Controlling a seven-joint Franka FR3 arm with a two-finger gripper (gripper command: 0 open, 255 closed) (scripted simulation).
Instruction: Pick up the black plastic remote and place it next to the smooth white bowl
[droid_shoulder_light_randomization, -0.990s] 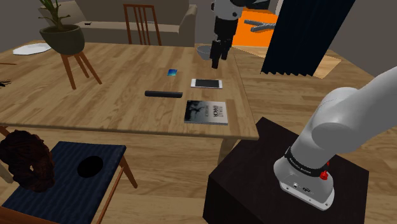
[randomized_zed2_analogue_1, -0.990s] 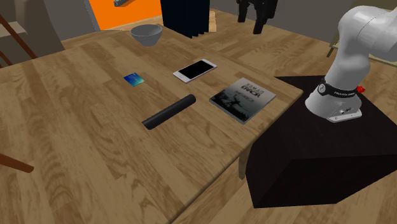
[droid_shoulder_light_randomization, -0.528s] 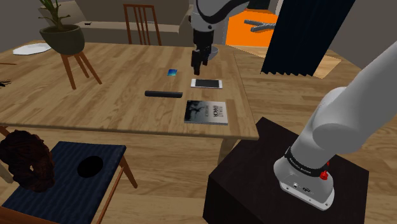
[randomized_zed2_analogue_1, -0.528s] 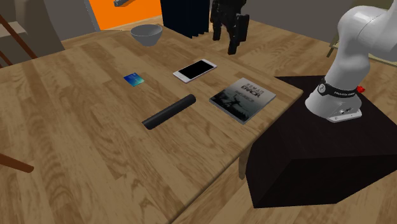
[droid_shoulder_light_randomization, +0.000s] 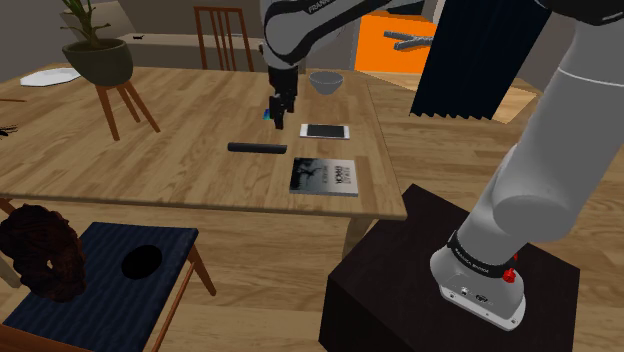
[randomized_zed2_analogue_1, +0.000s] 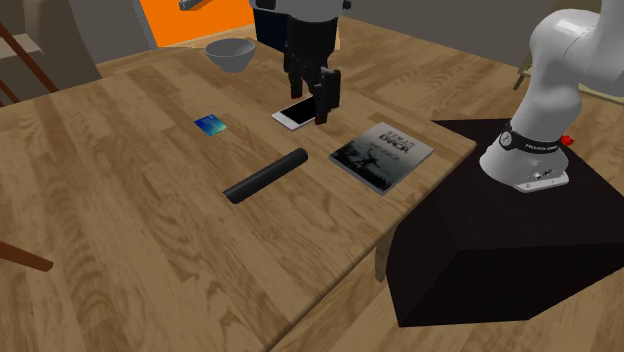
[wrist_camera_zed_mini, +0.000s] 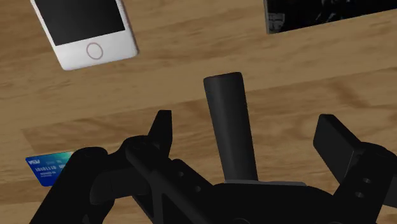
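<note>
Swung the tool (randomized_zed2_analogue_1: 322, 112) from the grey bowl (randomized_zed2_analogue_1: 231, 53) end of the table (randomized_zed2_analogue_1: 150, 230) to above the black remote (randomized_zed2_analogue_1: 266, 175), fingers spread wide, gripping nothing. Lies flat on the table between bank card (randomized_zed2_analogue_1: 210, 125) and magazine (randomized_zed2_analogue_1: 382, 154), well apart from the bowl. Looks lined up between the fingers from the wrist, untouched; probably leaves lowering, closing and the carry.
</note>
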